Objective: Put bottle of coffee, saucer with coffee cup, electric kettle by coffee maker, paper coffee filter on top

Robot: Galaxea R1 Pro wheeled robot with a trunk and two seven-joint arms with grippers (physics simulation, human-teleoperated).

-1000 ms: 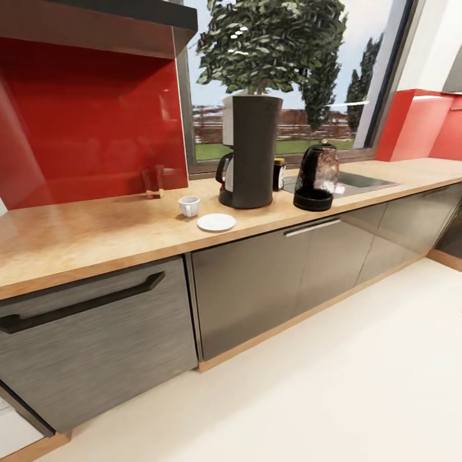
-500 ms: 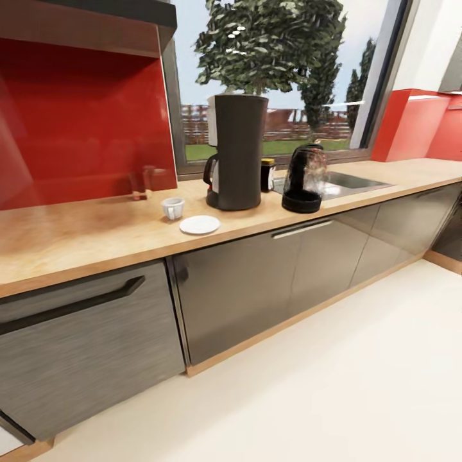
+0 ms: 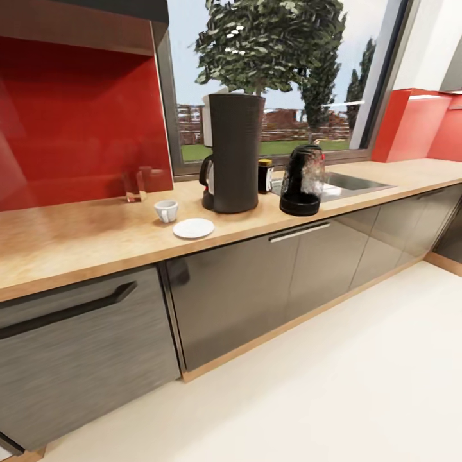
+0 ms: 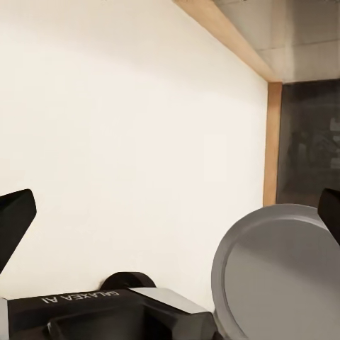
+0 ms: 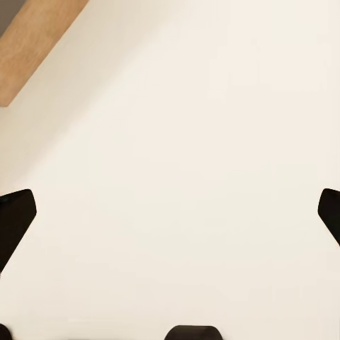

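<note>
On the kitchen countertop the tall dark coffee maker stands in front of the window. Just behind it to the right is the bottle of coffee with its yellow lid. The electric kettle stands further right, near the counter's front edge. To the left of the machine the coffee cup sits on the bare wood, apart from the saucer. The paper coffee filter and the kitchen shelf are out of view. My left gripper and right gripper are both open over pale floor, holding nothing.
A clear glass stands by the red backsplash. A steel sink lies right of the kettle. Glossy grey cabinets run under the worktop above a wooden plinth. Cream floor is in front of them. A grey disc of my base is in the left wrist view.
The whole head view has slid as the camera moved, so the counter items sit slightly further left. Nothing on the counter has moved relative to the rest.
</note>
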